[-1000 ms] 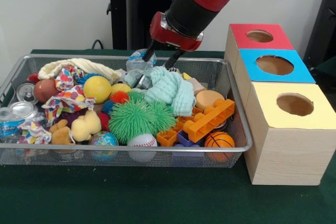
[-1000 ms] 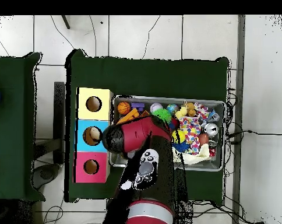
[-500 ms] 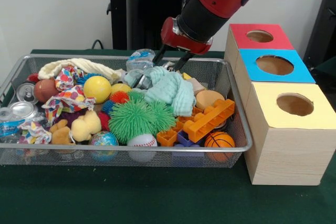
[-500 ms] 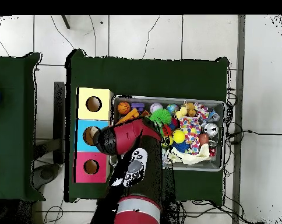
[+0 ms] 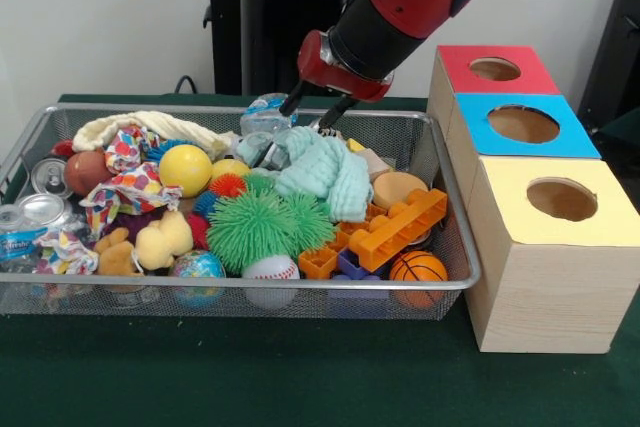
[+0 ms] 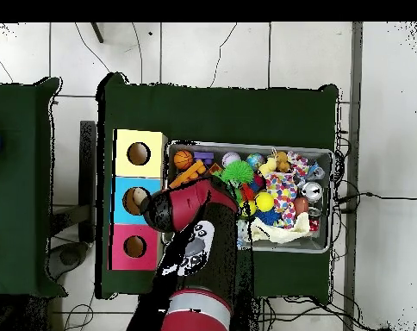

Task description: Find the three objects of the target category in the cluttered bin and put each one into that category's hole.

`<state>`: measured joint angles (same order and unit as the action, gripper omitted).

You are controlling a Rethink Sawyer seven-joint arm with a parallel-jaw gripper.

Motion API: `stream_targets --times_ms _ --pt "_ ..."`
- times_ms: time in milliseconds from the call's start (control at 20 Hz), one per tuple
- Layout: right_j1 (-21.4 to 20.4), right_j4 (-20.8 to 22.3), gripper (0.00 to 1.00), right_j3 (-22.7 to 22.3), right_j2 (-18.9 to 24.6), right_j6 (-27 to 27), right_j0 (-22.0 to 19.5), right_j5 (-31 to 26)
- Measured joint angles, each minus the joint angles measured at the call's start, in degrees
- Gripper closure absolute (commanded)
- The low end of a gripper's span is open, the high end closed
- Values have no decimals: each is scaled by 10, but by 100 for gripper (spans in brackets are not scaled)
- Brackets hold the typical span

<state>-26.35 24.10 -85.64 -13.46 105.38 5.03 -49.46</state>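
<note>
The wire mesh bin (image 5: 250,285) is full of toys; it also shows in the overhead view (image 6: 326,153). My gripper (image 5: 312,112) is open and empty, hanging over the bin's back middle. A clear dented bottle (image 5: 263,112) lies just left of the fingers, at the back wall. A second clear bottle (image 5: 254,148) lies under it, beside a teal cloth (image 5: 322,169). A labelled bottle (image 5: 14,242) lies at the bin's far left. The blue-panel hole (image 5: 523,124) is in the box to the right; in the overhead view (image 6: 134,200) my arm covers part of it.
Silver cans (image 5: 44,209) lie at the bin's left end. The red-panel hole (image 5: 495,69) and the yellow-panel hole (image 5: 561,199) flank the blue one. A green spiky ball (image 5: 262,227), an orange block (image 5: 400,227) and a small basketball (image 5: 418,269) fill the front.
The gripper swung a little to the right, then came back left. It stays open and empty above the rear bottles. Nothing in the bin has moved.
</note>
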Motion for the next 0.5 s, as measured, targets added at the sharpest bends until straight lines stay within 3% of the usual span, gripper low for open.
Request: stream_targets --times_ms 500 --pt "3 0 0 0 -19 0 9 -10"
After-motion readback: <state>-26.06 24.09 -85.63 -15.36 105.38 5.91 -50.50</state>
